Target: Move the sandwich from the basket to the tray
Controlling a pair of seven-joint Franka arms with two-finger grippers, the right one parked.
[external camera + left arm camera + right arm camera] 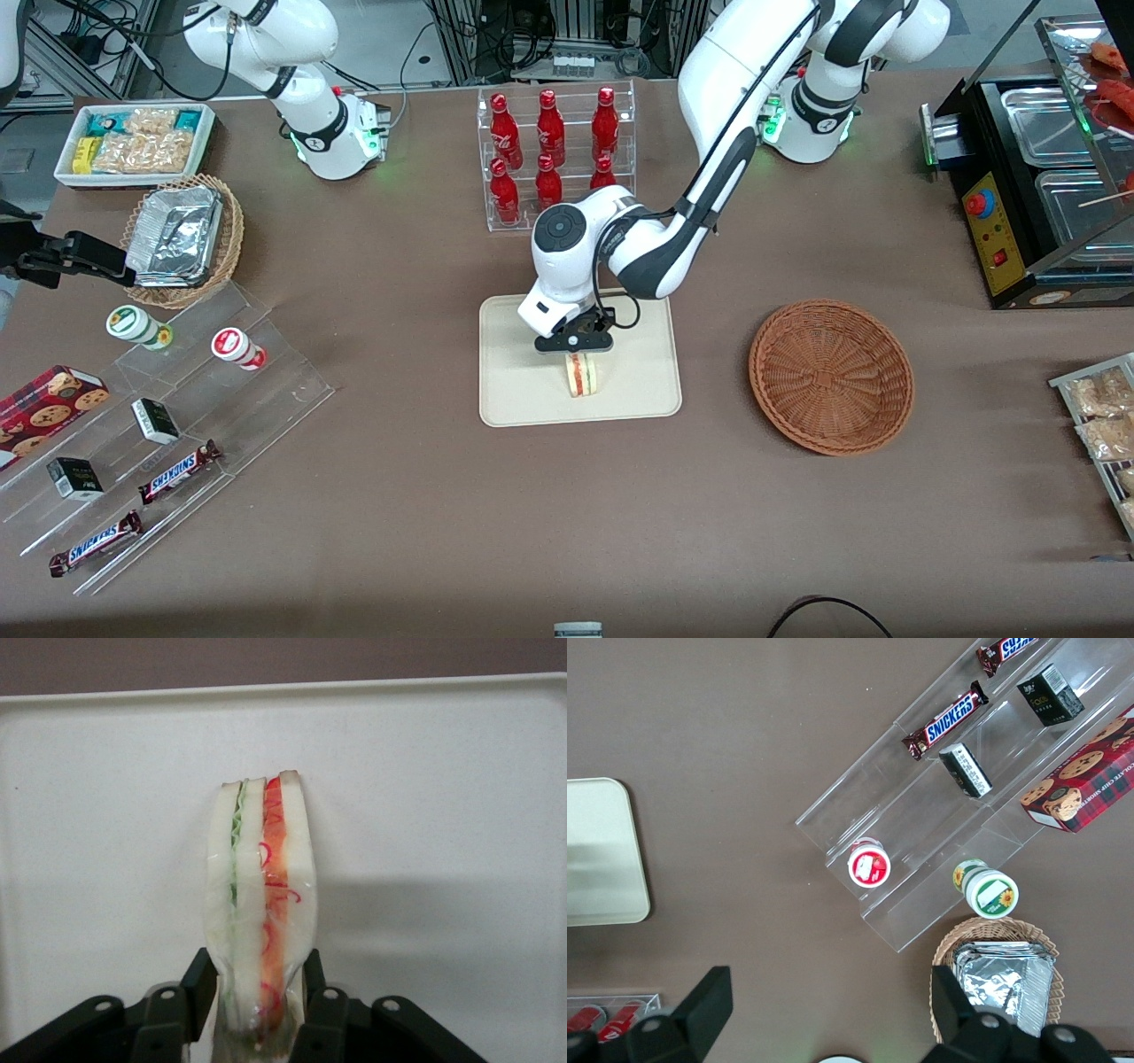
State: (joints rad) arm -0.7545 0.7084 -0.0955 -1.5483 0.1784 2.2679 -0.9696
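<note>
Down over the tray (pixel 523 399) with the gripper (pixel 259 997) pinching the sandwich (pixel 261 904) on its flat bread faces, basket (pixel 831 377) emptied, looking light, soft and squashy in slick wrap, best held gently across the faces

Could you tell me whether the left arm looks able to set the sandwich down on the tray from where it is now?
Probably yes. The left gripper is shut on the sandwich directly over the tray, whose surface around the sandwich shows bare, so nothing appears to block the set-down.
</note>
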